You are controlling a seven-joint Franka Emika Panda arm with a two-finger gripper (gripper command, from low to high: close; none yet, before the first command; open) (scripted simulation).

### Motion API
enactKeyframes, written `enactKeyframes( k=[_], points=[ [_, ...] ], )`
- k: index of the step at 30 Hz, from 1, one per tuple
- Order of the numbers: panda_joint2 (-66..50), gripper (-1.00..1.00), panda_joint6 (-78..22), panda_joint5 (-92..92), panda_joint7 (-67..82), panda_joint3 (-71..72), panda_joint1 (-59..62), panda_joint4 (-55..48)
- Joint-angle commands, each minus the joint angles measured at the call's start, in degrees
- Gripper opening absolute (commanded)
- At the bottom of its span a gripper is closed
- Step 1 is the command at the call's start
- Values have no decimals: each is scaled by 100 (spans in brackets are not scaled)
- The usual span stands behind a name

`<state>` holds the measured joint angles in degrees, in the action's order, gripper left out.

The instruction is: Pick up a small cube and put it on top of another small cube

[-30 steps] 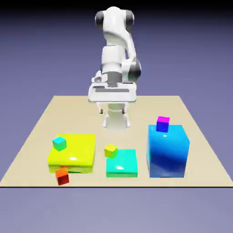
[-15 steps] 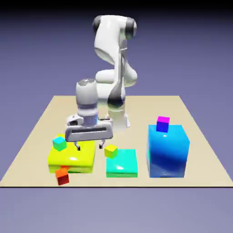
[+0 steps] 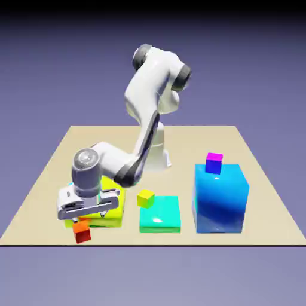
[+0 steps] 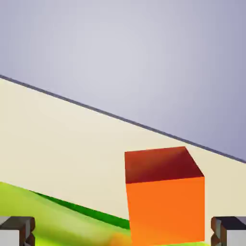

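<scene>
Now I have the gripper (image 3: 83,223) just above the small cube (image 3: 82,232), jaws spread wide and holding nothing. That cube sits on the table (image 3: 263,179) near its front edge, just beside the yellow block (image 3: 113,212); from the hand view I think it lies between the fingertips (image 4: 17,229), right of centre.
</scene>
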<state>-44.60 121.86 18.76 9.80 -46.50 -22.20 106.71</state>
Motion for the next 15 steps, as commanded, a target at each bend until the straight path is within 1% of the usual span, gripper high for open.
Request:
enactKeyframes(
  k=[1, 3, 4, 7, 8, 9, 12, 15],
  points=[
    [-208, 0, -140, 51, 141, -125, -58, -146],
    [-572, 0, -386, 139, 387, -344, -159, -402],
    [-572, 0, -386, 139, 387, -344, -159, -402],
    [-1075, 0, 332, 470, 521, 54, 138, -205],
    [-1075, -100, 333, 470, 521, 54, 138, -205],
    [-1075, -100, 333, 470, 521, 54, 138, -205],
    [-548, -100, -395, 127, 359, -337, -145, -392],
    [75, -100, -683, -195, -338, -192, 182, -168]
  ],
)
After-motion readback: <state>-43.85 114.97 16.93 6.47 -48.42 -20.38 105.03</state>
